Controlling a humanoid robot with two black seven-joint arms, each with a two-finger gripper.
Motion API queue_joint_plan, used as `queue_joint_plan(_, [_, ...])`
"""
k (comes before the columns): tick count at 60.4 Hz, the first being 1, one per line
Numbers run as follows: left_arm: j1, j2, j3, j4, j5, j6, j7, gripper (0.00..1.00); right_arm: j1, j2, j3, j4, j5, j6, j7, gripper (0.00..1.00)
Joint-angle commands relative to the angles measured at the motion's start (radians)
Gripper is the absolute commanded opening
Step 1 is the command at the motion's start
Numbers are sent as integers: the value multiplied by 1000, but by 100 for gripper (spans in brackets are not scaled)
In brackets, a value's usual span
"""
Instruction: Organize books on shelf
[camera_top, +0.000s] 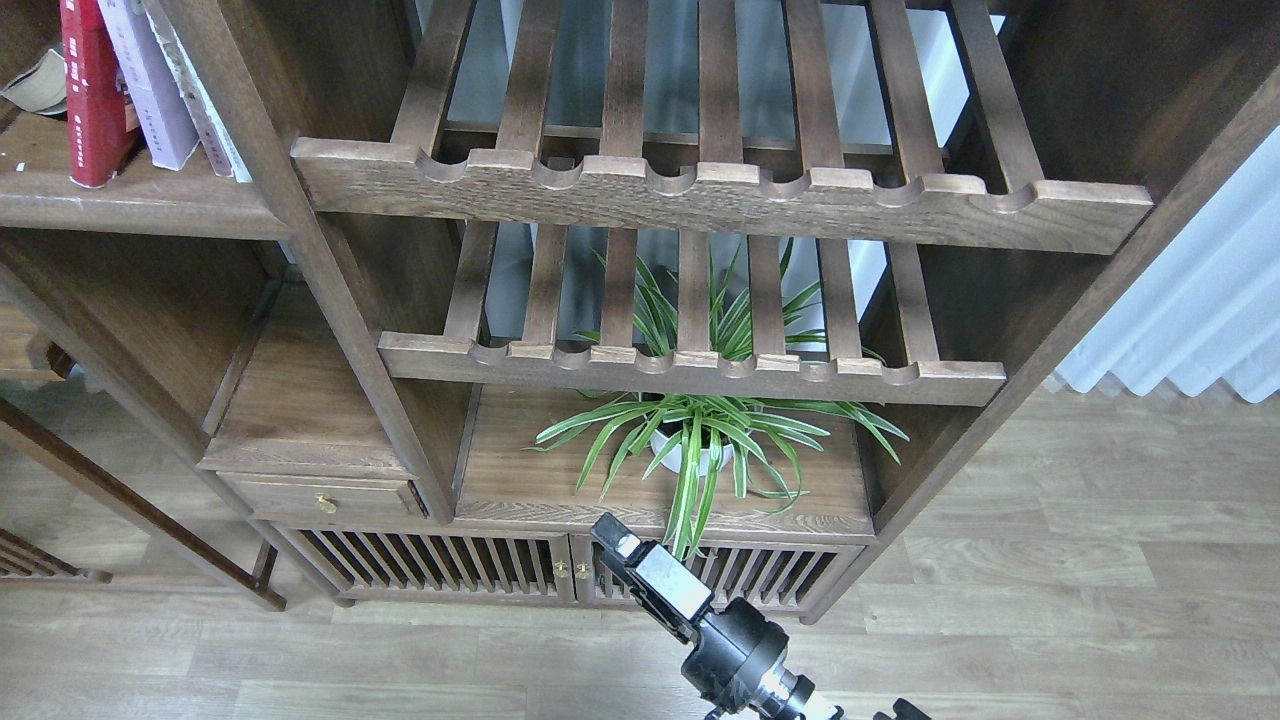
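pale wood floor (1050, 620), white curtain (1200, 310)

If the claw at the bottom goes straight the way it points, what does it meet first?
Probably the plant: the claw points up-left toward the cabinet, close under the hanging leaves. Depth is unclear.

A red book (92, 95), a pale lavender book (150, 80) and a white-spined book (205, 110) are seen on the dark brown shelf (130, 200). The spider plant (700, 420) is striped green and cream, in a white pot (690, 452). The floor (1050, 600) is patterned in grey-brown wood grain, and the gripper (625, 548) is coloured black.
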Motion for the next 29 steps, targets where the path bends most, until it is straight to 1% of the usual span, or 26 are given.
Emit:
queue_joint_plan(1, [77,-76,9,-32,12,0,6,63,0,0,4,3,-2,0,0,100])
queue_joint_plan(9, [141,-162,24,-31,46,0,14,63,-2,0,4,3,-3,0,0,100])
queue_joint_plan(10, [168,-191,29,-31,61,0,14,63,0,0,6,3,-3,0,0,100])
queue_joint_plan(17, [196,-233,42,-25,69,0,13,63,0,0,18,3,-5,0,0,100])
queue_joint_plan(29, [224,-296,116,-6,69,0,5,64,0,0,21,1,-3,0,0,100])
